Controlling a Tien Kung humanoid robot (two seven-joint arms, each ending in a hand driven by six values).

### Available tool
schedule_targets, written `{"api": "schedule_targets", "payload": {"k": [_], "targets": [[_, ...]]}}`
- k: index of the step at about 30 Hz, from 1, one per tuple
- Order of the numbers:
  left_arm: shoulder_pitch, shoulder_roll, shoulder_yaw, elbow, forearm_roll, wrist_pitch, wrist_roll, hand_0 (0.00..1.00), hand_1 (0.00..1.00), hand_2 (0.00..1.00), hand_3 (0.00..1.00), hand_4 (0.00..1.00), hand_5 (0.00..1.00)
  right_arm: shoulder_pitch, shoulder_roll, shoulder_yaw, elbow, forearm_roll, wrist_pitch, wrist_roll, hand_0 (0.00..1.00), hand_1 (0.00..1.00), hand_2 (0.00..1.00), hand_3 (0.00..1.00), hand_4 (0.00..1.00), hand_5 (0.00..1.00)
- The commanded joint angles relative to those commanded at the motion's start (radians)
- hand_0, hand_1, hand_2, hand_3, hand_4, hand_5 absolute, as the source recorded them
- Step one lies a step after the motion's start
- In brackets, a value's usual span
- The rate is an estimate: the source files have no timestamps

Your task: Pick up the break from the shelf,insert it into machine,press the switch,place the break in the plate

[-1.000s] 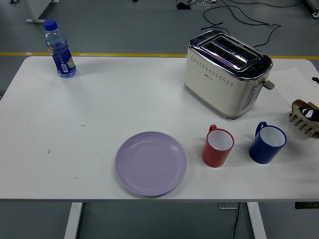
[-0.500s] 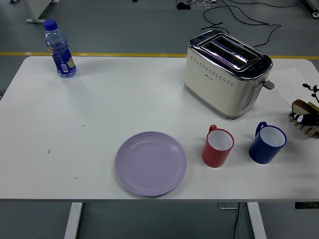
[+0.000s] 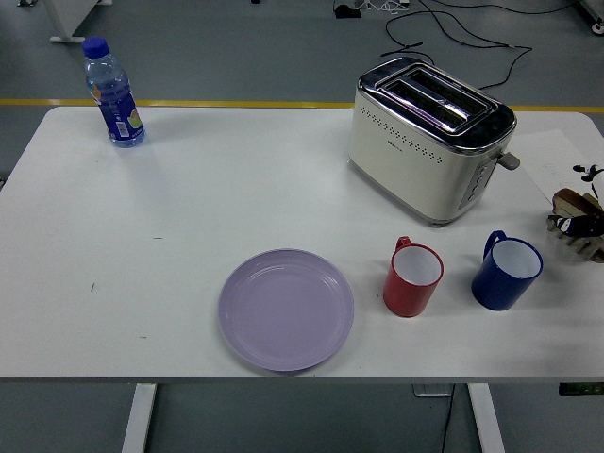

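From the head view, my right hand (image 3: 587, 198) barely shows at the right edge: a few thin black fingers (image 3: 592, 173) reach in over the wooden rack (image 3: 576, 234), a slatted shelf of pale wood near the surface's right end. Those fingers are open, not clenched on anything. A brown, rounded slice of bread (image 3: 569, 200) sits on top of the rack, just under my fingertips.

The white surface (image 3: 189, 217) is smooth and matte, with a few tiny dark specks. The toaster (image 3: 429, 139) stands at an angle near the far right, a cream body with rounded corners, rows of small perforations, a shiny chrome top with two long slots, and a grey lever on its right end. In front of it stand a glossy red mug (image 3: 412, 277) and a glossy blue mug (image 3: 507, 270), both white inside, handles turned to the far side. The round lilac plate (image 3: 286, 309) lies flat near the front edge, bare. A clear plastic water bottle (image 3: 112, 92) with a blue cap stands upright at the far left corner.
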State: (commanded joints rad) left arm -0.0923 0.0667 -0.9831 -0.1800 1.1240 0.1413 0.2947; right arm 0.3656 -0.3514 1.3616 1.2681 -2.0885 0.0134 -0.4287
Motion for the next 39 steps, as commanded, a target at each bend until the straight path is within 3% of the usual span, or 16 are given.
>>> {"api": "schedule_targets", "payload": {"k": [3, 4, 9, 10, 21, 22, 27, 28, 39], "targets": [[0.001, 0.0, -0.001, 0.0, 0.001, 0.0, 0.0, 0.651, 0.566, 0.584, 0.598, 0.295, 0.982, 0.011, -0.002, -0.018, -0.007, -0.022, 0.001, -0.023, 0.788, 0.708, 0.725, 0.83, 0.785, 0.128], [0.001, 0.0, -0.001, 0.0, 0.002, 0.0, 0.0, 0.651, 0.566, 0.584, 0.599, 0.295, 0.98, 0.013, -0.002, -0.023, -0.01, -0.025, 0.003, -0.029, 0.677, 0.637, 0.648, 0.774, 0.774, 0.132], [0.003, 0.0, -0.003, 0.0, 0.005, 0.0, 0.001, 0.651, 0.566, 0.584, 0.599, 0.295, 0.98, 0.023, 0.001, -0.042, -0.026, -0.048, 0.003, -0.057, 0.677, 0.637, 0.648, 0.774, 0.774, 0.132], [0.004, 0.0, -0.003, 0.0, 0.007, 0.0, 0.002, 0.651, 0.566, 0.585, 0.598, 0.296, 0.98, 0.026, 0.001, -0.048, -0.03, -0.056, 0.002, -0.065, 0.573, 0.572, 0.582, 0.725, 0.751, 0.125], [0.004, 0.001, -0.003, 0.0, 0.008, -0.001, 0.002, 0.651, 0.566, 0.585, 0.598, 0.296, 0.979, 0.04, -0.002, -0.072, -0.033, -0.088, -0.025, -0.085, 0.511, 0.52, 0.548, 0.666, 0.717, 0.106], [0.003, 0.001, -0.002, 0.0, 0.006, -0.001, 0.001, 0.651, 0.566, 0.585, 0.598, 0.296, 0.978, 0.044, -0.002, -0.077, -0.033, -0.097, -0.026, -0.09, 0.432, 0.46, 0.495, 0.6, 0.69, 0.086], [0.002, 0.002, 0.001, 0.0, 0.001, 0.0, 0.0, 0.651, 0.566, 0.585, 0.598, 0.296, 0.978, 0.051, -0.004, -0.088, -0.034, -0.116, -0.017, -0.098, 0.432, 0.46, 0.495, 0.6, 0.69, 0.086], [0.001, 0.002, 0.001, 0.0, 0.001, 0.0, 0.0, 0.65, 0.566, 0.585, 0.6, 0.297, 0.978, 0.052, -0.004, -0.09, -0.034, -0.119, -0.014, -0.099, 0.361, 0.417, 0.463, 0.544, 0.636, 0.042], [0.0, 0.003, 0.003, 0.0, -0.004, 0.001, -0.001, 0.651, 0.567, 0.585, 0.599, 0.298, 0.977, 0.06, -0.007, -0.104, -0.035, -0.134, -0.003, -0.113, 0.317, 0.395, 0.456, 0.531, 0.62, 0.029]]}}
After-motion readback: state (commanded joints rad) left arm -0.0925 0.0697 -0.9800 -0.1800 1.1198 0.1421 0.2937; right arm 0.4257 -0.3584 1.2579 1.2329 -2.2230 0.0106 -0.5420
